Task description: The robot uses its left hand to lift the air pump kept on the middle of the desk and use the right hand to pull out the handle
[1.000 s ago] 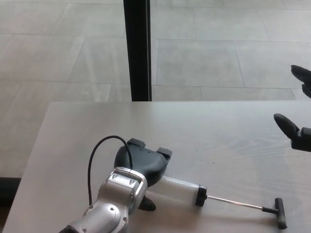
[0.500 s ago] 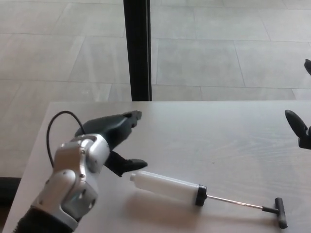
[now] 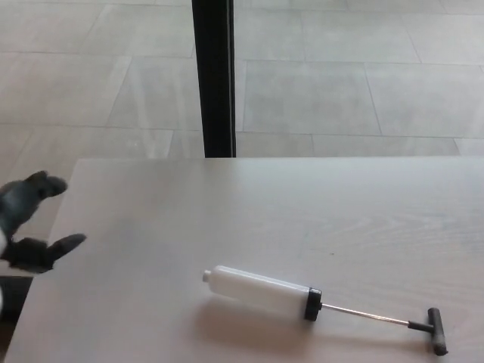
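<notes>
The air pump [image 3: 261, 292] lies flat on the desk [image 3: 318, 212], near its front edge. Its body is a white cylinder with a black cap, and the thin rod runs out to the right to a black T-handle [image 3: 435, 331]. The handle stands pulled well away from the cylinder. My left hand [image 3: 30, 223] hovers at the far left edge of the desk, open, fingers apart and holding nothing, well clear of the pump. My right hand does not show.
A black vertical post [image 3: 213, 76] rises behind the desk's far edge, against a tiled grey floor [image 3: 340, 76]. The desk's left edge runs diagonally close by my left hand.
My left hand has drawn back from the pump cylinder to the far left edge. My right hand has slid out of the picture on the right. The pump lies where it was.
</notes>
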Robot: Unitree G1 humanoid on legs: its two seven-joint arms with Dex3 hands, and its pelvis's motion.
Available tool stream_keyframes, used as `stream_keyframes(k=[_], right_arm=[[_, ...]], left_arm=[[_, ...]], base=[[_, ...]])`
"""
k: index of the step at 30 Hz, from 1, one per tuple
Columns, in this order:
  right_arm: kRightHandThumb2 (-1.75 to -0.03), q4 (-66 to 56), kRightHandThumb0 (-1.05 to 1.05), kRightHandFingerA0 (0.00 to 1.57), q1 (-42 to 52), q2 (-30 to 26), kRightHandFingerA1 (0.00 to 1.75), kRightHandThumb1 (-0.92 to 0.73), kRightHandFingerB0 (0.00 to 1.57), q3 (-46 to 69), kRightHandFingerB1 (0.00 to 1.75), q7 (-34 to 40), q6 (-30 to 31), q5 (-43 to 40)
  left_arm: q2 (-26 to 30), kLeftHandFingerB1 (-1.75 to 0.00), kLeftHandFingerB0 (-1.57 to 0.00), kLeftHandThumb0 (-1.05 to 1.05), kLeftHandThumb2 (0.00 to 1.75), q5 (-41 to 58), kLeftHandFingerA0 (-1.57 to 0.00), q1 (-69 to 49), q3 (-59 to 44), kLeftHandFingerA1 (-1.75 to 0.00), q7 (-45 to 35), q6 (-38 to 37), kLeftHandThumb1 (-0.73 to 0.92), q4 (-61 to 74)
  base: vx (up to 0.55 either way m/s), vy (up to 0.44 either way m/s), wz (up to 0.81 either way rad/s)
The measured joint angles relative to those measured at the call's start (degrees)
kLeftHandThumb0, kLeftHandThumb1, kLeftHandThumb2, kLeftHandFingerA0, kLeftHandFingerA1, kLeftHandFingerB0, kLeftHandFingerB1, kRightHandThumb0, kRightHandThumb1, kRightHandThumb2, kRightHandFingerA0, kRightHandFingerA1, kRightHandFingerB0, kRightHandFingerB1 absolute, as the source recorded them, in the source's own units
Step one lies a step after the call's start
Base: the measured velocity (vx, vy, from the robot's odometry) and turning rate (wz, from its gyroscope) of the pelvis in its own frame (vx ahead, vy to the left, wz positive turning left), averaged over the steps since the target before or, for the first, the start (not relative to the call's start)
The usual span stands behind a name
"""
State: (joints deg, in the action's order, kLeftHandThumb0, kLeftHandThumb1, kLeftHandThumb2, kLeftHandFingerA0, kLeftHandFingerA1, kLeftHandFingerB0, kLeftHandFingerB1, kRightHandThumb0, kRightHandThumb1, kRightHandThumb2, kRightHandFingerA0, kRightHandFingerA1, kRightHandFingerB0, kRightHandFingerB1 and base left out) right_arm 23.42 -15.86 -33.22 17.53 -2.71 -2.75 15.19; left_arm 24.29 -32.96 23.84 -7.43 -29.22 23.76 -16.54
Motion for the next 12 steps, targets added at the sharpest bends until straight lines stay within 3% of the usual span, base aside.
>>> stream_keyframes(k=[1,4,5,6,8,9,10,12], right_arm=[[-1.06,1.13,-0.87,0.03,0.96,-1.17,0.33,-0.68,0.14,0.79,0.39,0.0,-0.04,-0.09],[-1.04,4.1,-0.89,0.04,3.85,-3.87,0.27,-0.66,0.14,2.98,0.35,0.0,-0.17,-0.46],[-1.03,5.59,-0.87,0.03,5.31,-4.99,0.39,-0.64,0.12,4.1,0.41,0.0,-0.25,-0.78],[-0.64,6.64,-0.79,0.16,6.38,-5.7,0.39,-0.79,0.21,4.98,0.29,0.0,-0.31,-1.0],[-0.64,9.07,-0.76,0.19,8.6,-7.01,0.39,-0.78,0.2,7.05,0.29,0.0,-0.45,-1.63],[-0.64,10.12,-0.74,0.33,9.53,-7.45,0.43,-0.8,0.24,8.07,0.31,0.0,-0.52,-1.98],[-0.98,11.3,-0.75,0.21,10.49,-7.81,0.51,-0.64,0.15,9.18,0.44,0.0,-0.56,-2.33],[-0.95,12.7,-0.74,0.19,11.44,-8.03,0.51,-0.63,0.16,10.41,0.43,0.0,-0.7,-2.74]], left_arm=[[0.77,-0.44,-0.14,-0.72,0.62,0.66,-0.08,-1.49,-1.86,-0.65,-0.01,-0.17,0.72,-0.8],[2.25,-0.46,-0.15,-0.69,0.63,2.58,-0.1,-5.66,-6.93,-0.71,0.02,-0.67,0.76,-3.3],[2.8,-0.47,-0.13,-0.72,0.62,3.43,-0.07,-7.68,-9.27,-0.71,0.05,-0.85,0.75,-4.68],[3.08,-0.46,-0.17,-0.76,0.63,4.1,-0.1,-9.09,-10.98,-0.76,0.08,-1.03,0.75,-5.72],[3.43,-0.46,-0.15,-0.76,0.61,5.43,-0.13,-12.17,-14.71,-0.74,0.18,-1.53,0.71,-8.29],[3.52,-0.52,-0.13,-0.79,0.93,6.06,-0.19,-13.54,-16.36,-0.67,0.22,-1.76,0.54,-9.44],[3.63,-0.52,-0.14,-0.78,0.93,6.74,-0.2,-15.16,-18.16,-0.67,0.29,-1.95,0.53,-10.9],[3.71,-0.51,-0.14,-0.77,0.94,7.54,-0.26,-16.87,-20.14,-0.72,0.38,-2.29,0.52,-12.66]], base=[[0.0,0.0,0.0],[0.0,0.0,0.0],[0.0,0.0,0.0],[0.0,0.0,0.0],[0.0,0.0,0.0],[0.0,0.0,0.0],[0.0,0.0,0.0],[0.0,0.0,0.0]])
